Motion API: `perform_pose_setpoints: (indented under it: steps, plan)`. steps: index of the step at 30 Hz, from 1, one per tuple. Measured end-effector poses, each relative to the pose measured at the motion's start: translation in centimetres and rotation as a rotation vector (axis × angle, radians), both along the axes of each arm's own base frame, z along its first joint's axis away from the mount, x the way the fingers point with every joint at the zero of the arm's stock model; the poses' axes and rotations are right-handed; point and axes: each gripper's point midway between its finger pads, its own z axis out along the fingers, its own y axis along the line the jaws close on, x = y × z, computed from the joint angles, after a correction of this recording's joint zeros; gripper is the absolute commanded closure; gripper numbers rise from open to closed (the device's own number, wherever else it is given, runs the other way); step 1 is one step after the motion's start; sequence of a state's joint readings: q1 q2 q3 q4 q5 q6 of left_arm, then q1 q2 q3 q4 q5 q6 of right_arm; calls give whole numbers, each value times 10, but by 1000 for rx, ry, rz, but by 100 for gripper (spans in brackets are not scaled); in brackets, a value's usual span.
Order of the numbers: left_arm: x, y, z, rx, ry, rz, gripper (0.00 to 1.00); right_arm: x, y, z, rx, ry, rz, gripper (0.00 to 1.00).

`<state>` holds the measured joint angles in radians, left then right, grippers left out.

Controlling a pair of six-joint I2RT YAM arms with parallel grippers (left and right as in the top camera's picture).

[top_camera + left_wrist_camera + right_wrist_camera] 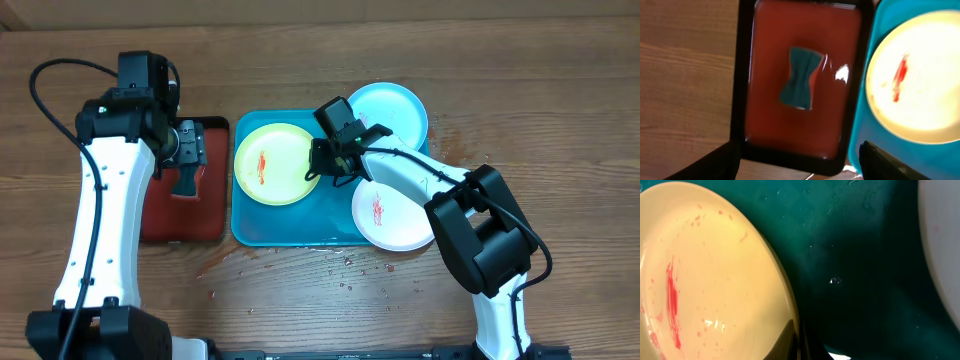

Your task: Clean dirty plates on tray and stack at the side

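The yellow-green plate (275,165) lies on the left of the turquoise tray (290,232), with a red smear. My right gripper (322,165) is shut on its right rim; in the right wrist view one finger (797,345) lies inside the plate (715,270) and the other under the rim, over the wet tray (855,245). The white plate (395,215) with a red smear sits on the tray's right front. The pale blue plate (395,108) overhangs the far right corner. My left gripper (187,180) hangs open and empty over the red tray.
A red black-rimmed tray (165,215) stands left of the turquoise one; in the left wrist view it (770,75) holds a teal sponge (801,77). Water drops (345,265) lie on the wooden table in front of the turquoise tray.
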<state>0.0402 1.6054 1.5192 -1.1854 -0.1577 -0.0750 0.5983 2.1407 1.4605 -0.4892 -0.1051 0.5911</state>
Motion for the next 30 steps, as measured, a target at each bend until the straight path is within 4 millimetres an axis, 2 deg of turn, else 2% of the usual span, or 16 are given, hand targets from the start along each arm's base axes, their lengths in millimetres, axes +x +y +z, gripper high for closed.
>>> perform_pose_setpoints:
  steps: [5, 6, 8, 9, 15, 21, 30]
  plan:
    - [1, 1, -29, 13, 113, -65, 30, 0, 0, 0, 0, 2, -5, 96]
    - [3, 1, -35, 15, 130, -77, 34, 0, 0, 0, 1, 2, -5, 96]
    - [8, 1, -53, 20, 175, -111, 55, 0, 0, 0, 1, 3, -7, 96]
    - [10, 2, -62, 25, 197, -129, 57, 0, 0, 0, 1, 3, -7, 96]
    - [24, 15, -108, 86, 288, -189, 56, 0, 0, 0, 0, 5, -7, 96]
    - [29, 24, -125, 61, 301, -182, 54, 0, 0, 0, 0, 4, -7, 96]
    - [17, 23, -161, -40, 394, -159, 64, 0, 0, 0, -1, 6, -7, 96]
